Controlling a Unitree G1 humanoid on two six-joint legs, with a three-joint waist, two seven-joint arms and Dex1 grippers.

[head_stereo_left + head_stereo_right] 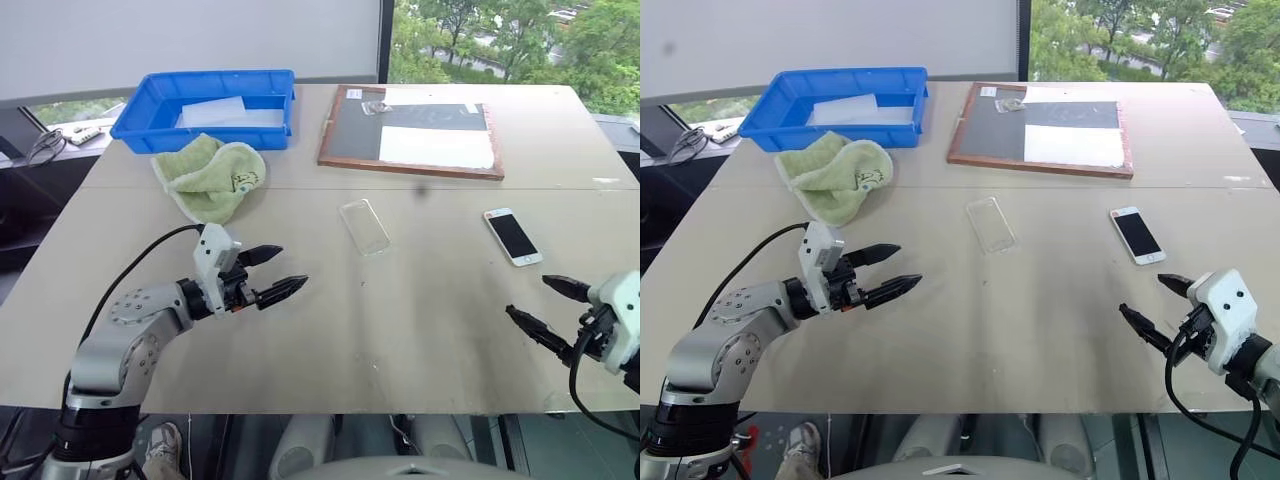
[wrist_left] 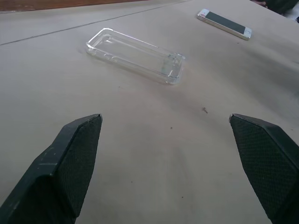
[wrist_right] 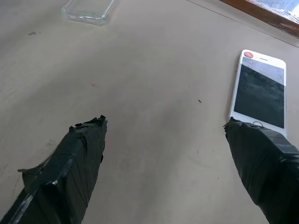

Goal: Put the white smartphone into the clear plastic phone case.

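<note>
Nearest, the left gripper [image 1: 279, 271] and the right gripper [image 1: 541, 307] both hover over the worktop [image 1: 420, 300] with jaws wide open and empty, the right arm partly cut off at the picture's edge. Farther, the clear plastic phone case [image 1: 364, 226] lies at the middle, hard to make out, well apart from the white smartphone [image 1: 512, 236] lying screen-up to its right. Farthest, a green cloth [image 1: 211, 176], a blue tray [image 1: 150, 100] holding a whitish sheet, and a framed board [image 1: 412, 131].

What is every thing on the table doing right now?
white smartphone: flat, screen up, dark.
clear plastic phone case: empty, open side up.
green towel: crumpled.
blue bin: holds a whitish sheet.
left gripper: open, holding nothing.
right gripper: open, holding nothing.
</note>
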